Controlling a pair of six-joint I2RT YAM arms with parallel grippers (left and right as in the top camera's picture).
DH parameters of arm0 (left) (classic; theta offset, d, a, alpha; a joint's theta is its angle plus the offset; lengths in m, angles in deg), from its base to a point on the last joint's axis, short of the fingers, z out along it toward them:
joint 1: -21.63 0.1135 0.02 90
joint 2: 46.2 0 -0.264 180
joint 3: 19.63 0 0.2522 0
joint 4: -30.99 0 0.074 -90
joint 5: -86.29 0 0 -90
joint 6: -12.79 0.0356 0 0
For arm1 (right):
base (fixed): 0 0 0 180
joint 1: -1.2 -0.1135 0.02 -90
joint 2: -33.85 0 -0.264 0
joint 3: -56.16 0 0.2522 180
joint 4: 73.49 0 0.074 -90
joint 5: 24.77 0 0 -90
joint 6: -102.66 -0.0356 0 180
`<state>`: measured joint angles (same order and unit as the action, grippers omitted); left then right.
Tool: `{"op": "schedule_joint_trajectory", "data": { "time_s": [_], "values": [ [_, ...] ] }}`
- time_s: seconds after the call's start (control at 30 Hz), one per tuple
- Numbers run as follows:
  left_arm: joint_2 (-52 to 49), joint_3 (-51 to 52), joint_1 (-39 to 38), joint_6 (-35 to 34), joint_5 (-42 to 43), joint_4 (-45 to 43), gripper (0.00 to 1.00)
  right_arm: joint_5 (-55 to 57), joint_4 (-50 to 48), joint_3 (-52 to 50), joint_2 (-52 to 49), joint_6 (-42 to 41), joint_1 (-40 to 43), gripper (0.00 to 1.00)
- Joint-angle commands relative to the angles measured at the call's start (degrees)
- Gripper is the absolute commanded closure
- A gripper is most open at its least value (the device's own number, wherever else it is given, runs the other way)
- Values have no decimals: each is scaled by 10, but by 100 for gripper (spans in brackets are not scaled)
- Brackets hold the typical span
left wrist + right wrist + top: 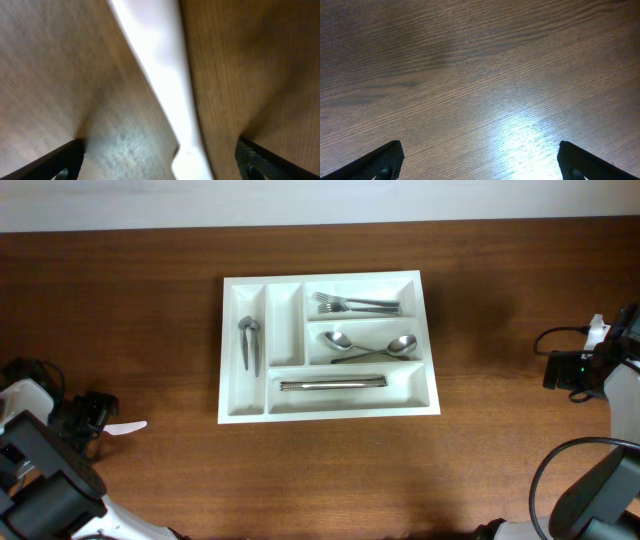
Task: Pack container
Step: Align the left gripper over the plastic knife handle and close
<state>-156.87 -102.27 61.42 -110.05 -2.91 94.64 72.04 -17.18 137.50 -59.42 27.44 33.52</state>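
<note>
The left fingers (67, 157), released, straddled a thin white utensil (160, 65), probably light, slick plastic best pinched across its narrow middle; the right fingers (385, 160) gaped empty.

Overhead looks straight down on the table (150, 330); both wrist views face its wood closely.

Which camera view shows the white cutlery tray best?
The overhead view: the whole container appears, with all five compartments. The right wrist view shows only the table. The left wrist view shows a blurred white strip; whether it is the tray, I cannot tell.
</note>
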Motion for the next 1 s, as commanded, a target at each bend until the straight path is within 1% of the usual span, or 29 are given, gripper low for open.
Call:
{"op": "schedule_joint_trajectory", "data": {
  "time_s": [0.0, 0.17, 0.6, 0.77, 0.97],
  "values": [
    [-24, -23, 1, -10, -11, 21, 1, 5, -1, -2, 1, -7, 0, 1],
    [-24, -49, 1, -10, -10, 32, 1, 5, -1, -2, 1, -7, 0, 1],
    [-24, -49, 1, -9, -13, 28, 1, 5, -1, -2, 1, -7, 0, 1],
    [-24, -49, 1, -9, -37, 26, 1, 5, -1, -2, 1, -7, 0, 1],
    [-24, -49, 1, -9, -34, 25, 1, 5, -1, -2, 1, -7, 0, 1]
  ]
}}
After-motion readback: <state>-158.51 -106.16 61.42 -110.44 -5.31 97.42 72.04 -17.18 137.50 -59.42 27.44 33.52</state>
